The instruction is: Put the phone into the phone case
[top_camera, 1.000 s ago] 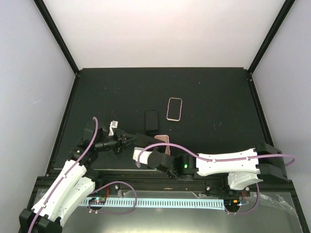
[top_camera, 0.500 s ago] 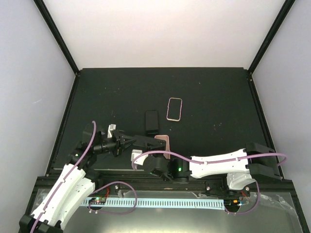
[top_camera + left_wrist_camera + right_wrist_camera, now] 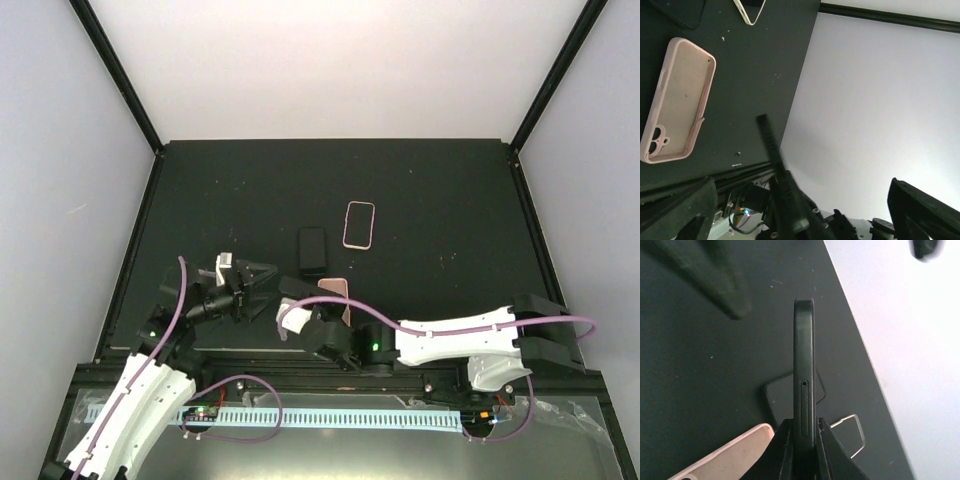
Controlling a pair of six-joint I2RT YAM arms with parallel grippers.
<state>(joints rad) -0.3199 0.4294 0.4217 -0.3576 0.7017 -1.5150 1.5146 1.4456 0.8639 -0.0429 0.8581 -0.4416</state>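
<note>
One pink case (image 3: 675, 100), hollow side up; R fingers (image 3: 782, 450) tight on phone (image 3: 804, 370); L fingers (image 3: 925, 210) wide.

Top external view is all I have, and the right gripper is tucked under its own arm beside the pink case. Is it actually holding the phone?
Observer: Yes. The right wrist view shows the right gripper shut on the phone, held on edge with a pad on each face.
Operator: Is the pink case open side up?
Observer: Yes. In the left wrist view it lies flat, hollow side up, with nothing in it.
Operator: And the other arm?
Observer: The left gripper is open, its fingers wide apart around nothing.
</note>
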